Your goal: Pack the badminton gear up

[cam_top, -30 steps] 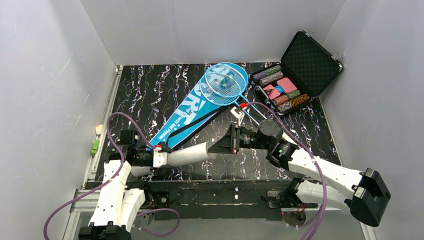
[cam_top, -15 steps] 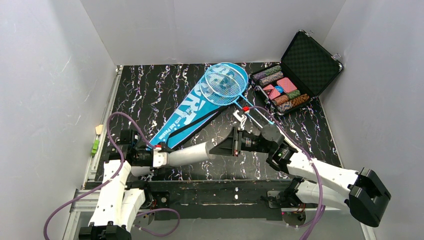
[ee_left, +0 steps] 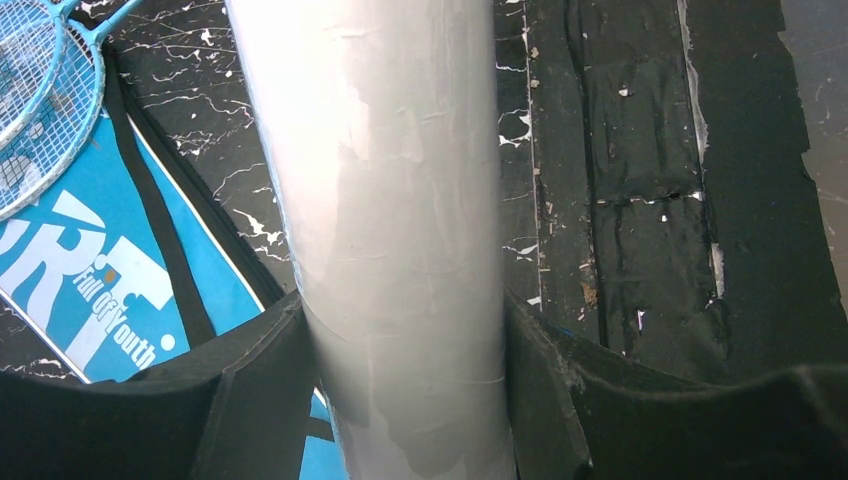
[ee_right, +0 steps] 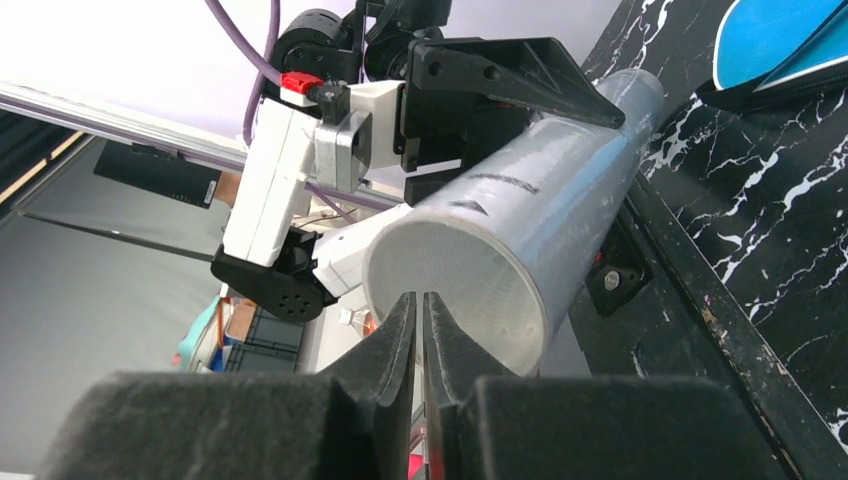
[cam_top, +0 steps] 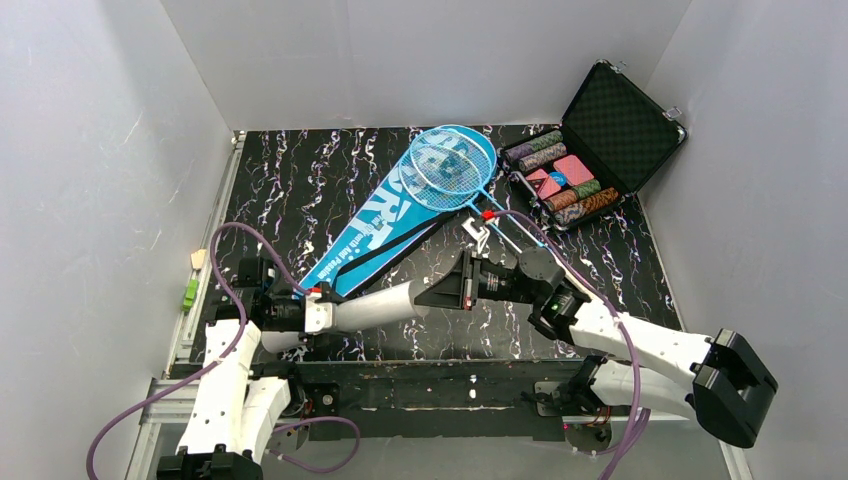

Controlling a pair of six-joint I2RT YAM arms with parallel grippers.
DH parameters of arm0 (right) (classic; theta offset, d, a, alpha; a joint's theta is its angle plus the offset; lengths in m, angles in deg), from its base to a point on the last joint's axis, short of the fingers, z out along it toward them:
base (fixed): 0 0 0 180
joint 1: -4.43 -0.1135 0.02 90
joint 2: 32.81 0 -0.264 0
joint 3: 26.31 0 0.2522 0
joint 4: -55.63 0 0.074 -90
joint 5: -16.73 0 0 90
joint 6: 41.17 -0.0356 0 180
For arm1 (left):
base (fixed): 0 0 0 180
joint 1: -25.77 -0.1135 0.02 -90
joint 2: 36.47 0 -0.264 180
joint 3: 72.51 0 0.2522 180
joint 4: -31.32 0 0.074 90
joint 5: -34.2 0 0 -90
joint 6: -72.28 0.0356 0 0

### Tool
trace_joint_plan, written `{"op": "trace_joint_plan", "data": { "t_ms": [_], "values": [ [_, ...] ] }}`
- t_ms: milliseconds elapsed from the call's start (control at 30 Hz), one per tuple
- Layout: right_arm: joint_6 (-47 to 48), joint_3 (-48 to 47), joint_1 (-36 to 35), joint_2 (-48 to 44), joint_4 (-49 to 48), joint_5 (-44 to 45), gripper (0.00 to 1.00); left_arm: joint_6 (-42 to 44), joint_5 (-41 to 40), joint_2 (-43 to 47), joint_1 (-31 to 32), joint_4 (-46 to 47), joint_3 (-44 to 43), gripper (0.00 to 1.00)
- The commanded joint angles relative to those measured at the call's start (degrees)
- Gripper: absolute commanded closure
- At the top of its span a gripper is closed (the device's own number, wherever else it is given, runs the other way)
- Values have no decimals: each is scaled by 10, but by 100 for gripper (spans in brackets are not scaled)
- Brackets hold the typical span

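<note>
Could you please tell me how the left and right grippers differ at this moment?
The left gripper is clamped wide around the white tube; the right gripper is nearly shut, holding nothing visible. The left grips the tube's side; the right faces its open mouth. Both are black.

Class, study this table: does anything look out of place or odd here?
The open black case of coloured chips at the table's far right corner stands out: it is no badminton gear, unlike the rackets whose heads lie on the blue bag beside it.
</note>
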Motion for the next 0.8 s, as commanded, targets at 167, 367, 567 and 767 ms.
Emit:
{"op": "trace_joint_plan", "data": {
  "t_ms": [167,367,567,767],
  "values": [
    [61,-63,-32,29,121,33,89,40,71,6,3,-29,-28,100],
    [90,-91,-37,33,199,47,89,37,75,5,2,-26,-32,100],
    [171,-171,8,-38,383,105,43,-271,29,15,2,201,-28,99],
    [244,-262,109,-86,560,134,20,-489,-177,-47,1,356,-77,98]
  ]
}}
